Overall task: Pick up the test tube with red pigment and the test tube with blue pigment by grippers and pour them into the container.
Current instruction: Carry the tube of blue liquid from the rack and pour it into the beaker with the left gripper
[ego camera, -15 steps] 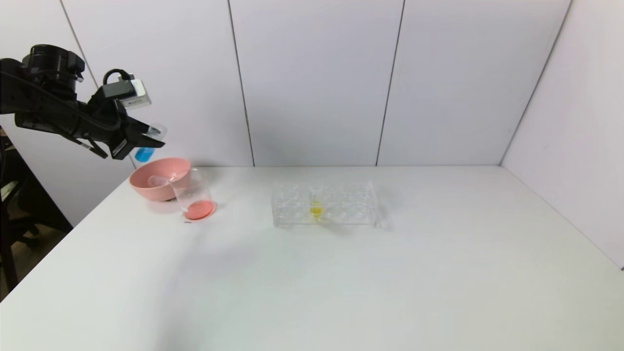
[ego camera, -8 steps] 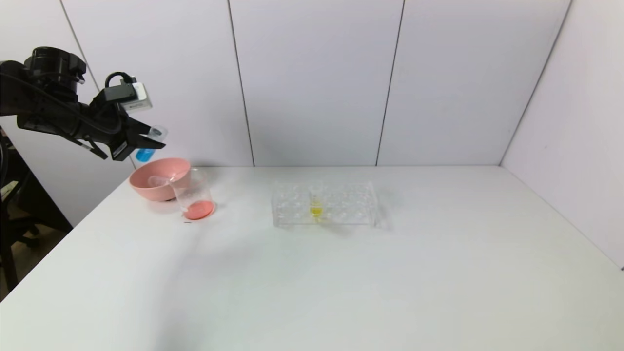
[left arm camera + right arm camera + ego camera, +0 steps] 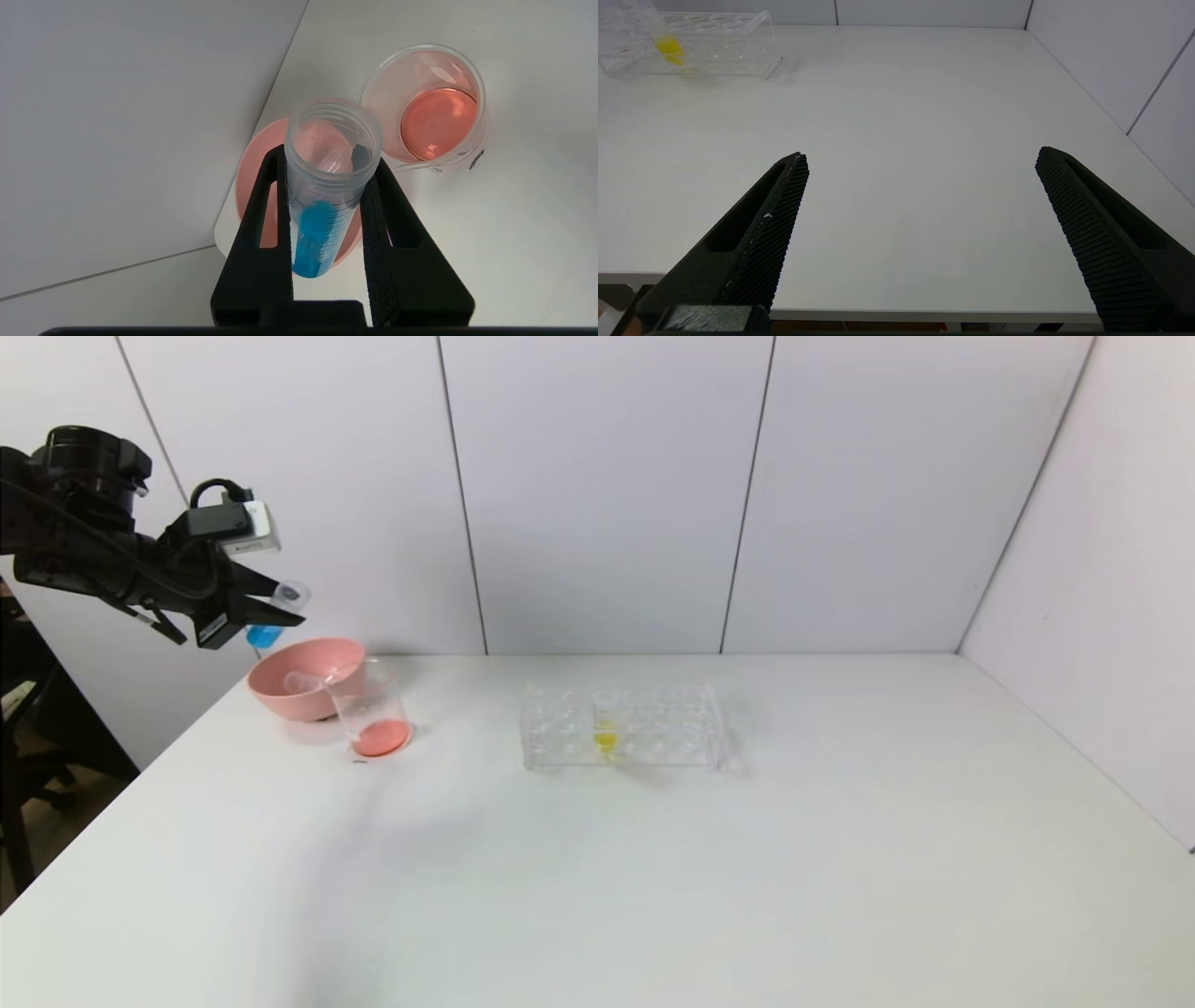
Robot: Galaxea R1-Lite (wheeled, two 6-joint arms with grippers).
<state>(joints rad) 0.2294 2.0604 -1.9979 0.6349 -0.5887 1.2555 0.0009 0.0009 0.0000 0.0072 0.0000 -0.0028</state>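
My left gripper (image 3: 286,604) (image 3: 327,158) hangs high at the table's far left corner, shut on the test tube with blue pigment (image 3: 264,635) (image 3: 317,233). The tube is tilted, its open mouth up and away from the wrist, with blue liquid in its lower end. It hangs over the near rim of the pink bowl (image 3: 280,695) (image 3: 252,177). The container (image 3: 373,709) (image 3: 430,112), a clear beaker, stands right of the bowl with red-orange liquid in its bottom. The test tube that held red pigment lies empty in the pink bowl. My right gripper (image 3: 922,156) is open over the table's near edge.
A clear plastic rack (image 3: 653,723) (image 3: 714,46) stands mid-table and holds a tube with yellow liquid (image 3: 605,733) (image 3: 668,46). Walls close in the back and right sides.
My left gripper has drifted a little to the left with the blue tube still in its grip. Nothing else has moved.
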